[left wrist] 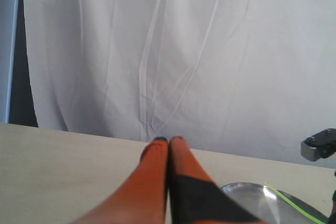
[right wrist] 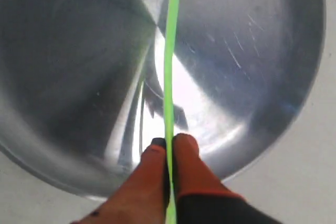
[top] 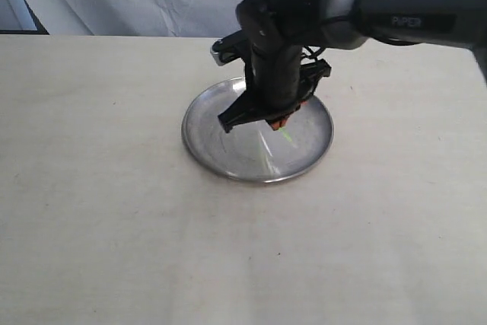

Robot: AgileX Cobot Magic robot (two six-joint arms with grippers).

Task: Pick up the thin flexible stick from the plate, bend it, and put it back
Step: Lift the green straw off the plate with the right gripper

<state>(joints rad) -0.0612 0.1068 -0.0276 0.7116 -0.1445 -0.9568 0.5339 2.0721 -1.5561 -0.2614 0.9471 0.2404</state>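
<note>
The right gripper (right wrist: 169,142) pinches the green stick (right wrist: 169,66) over the plate (right wrist: 252,51), near its middle in the exterior view, probably ready for bending. The left gripper (left wrist: 168,141) hangs aside, pressed together on nothing.

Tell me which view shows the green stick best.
The right wrist view: the stick runs sharp and close across the plate, pinched in the shut right claw. The exterior view shows only a short green bit; the left wrist view catches just a thin line.
</note>
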